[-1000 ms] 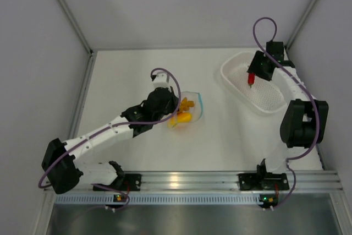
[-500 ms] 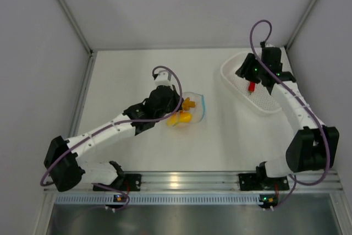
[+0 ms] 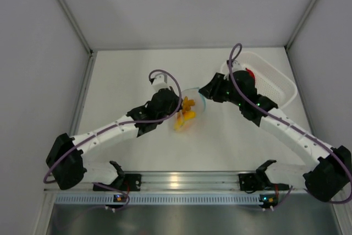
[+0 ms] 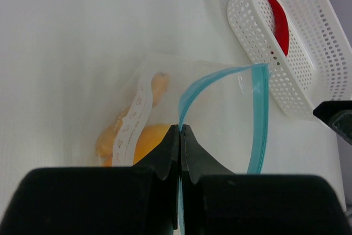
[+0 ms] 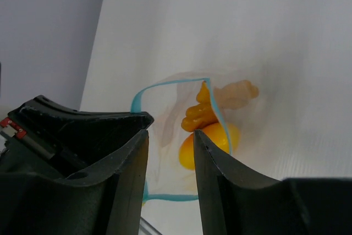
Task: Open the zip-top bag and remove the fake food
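1. Nearest to us, at the near edge of the worktop [image 3: 126, 75], the left arm reaches in toward the middle. The left gripper [image 4: 180, 130] is pinched tight on one lip of the bag [image 4: 214, 114], with the plastic caught between its closed fingers.

2. The bag lies about mid-worktop, just past that gripper. Its blue zip strip [image 4: 258, 119] is parted into an open loop, so the mouth gapes. The orange food [image 5: 212, 130], a lumpy chunk and a rounder yellow-orange piece, sits inside toward the bag's closed end.

3. The coming move turns on this relation: the mouth faces the right edge of the worktop, toward the right gripper [image 3: 204, 89], and the food lies behind it on the left-edge side. The zip strip runs roughly near to far, so we judge that an entry from the right would cross it square. The right arm is the free one and the nearer to the opening; the left is busy holding the lip.

4. The right gripper hangs just beside the mouth on its right-edge side, with its jaws slightly apart and nothing between them. In its wrist view the blue loop and the orange pieces sit straight ahead beyond the fingertips. We judge it must slip in between the two lips without dragging the free one shut.

5. Farthest off, at the far right corner, stands the basket [image 4: 242, 23] with the chili [image 4: 279, 20] lying inside it, well apart from the bag. We take that piece as done and the orange ones as left to remove.
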Controlling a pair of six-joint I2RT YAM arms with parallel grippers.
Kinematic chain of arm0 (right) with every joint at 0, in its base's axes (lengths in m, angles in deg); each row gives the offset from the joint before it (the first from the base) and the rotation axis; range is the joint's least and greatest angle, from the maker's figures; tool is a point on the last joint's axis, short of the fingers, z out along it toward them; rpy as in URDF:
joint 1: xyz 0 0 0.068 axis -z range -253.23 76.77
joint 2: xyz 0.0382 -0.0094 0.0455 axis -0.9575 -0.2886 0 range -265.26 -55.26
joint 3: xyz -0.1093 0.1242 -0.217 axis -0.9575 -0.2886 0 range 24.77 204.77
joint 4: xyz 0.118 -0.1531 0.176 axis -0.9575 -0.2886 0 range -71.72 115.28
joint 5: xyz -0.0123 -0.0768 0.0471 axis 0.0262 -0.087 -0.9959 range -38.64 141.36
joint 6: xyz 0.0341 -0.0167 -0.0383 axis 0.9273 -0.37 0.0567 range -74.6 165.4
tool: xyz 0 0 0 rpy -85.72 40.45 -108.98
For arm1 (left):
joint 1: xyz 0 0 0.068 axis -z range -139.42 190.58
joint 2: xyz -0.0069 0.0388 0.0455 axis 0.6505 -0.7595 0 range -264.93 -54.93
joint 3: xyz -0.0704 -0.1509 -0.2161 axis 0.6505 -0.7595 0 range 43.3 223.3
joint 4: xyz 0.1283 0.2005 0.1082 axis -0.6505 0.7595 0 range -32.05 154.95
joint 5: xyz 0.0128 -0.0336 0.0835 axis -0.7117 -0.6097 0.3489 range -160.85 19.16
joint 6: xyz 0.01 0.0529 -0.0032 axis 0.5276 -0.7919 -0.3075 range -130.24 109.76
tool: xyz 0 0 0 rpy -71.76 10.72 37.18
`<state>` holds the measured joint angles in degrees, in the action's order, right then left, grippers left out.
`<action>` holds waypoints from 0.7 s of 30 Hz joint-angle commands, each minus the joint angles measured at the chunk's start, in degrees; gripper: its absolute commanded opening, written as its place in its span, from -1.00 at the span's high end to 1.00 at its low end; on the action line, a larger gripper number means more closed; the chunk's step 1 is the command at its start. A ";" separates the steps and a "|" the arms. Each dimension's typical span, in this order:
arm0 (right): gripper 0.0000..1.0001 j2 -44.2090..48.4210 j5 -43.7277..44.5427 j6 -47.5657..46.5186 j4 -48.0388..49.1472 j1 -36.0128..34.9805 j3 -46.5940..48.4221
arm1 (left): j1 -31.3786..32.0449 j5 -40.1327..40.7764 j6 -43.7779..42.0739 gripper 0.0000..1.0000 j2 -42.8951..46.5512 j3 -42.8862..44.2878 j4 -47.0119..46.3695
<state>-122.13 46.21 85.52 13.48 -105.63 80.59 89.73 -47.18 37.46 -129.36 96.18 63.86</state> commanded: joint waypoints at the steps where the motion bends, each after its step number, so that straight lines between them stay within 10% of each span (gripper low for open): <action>1: 0.22 -0.36 3.56 3.48 6.16 -3.98 0.44 | -0.10 2.61 3.53 1.00 0.61 -1.64 -5.30; 21: 0.23 -14.69 12.70 6.29 11.35 -13.56 -1.23 | -0.10 3.32 7.32 1.00 2.98 -6.30 -10.13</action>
<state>-135.75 55.59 90.76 20.65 -118.07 79.93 89.73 -44.21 43.93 -128.42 90.50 57.85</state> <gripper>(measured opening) 0.385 0.019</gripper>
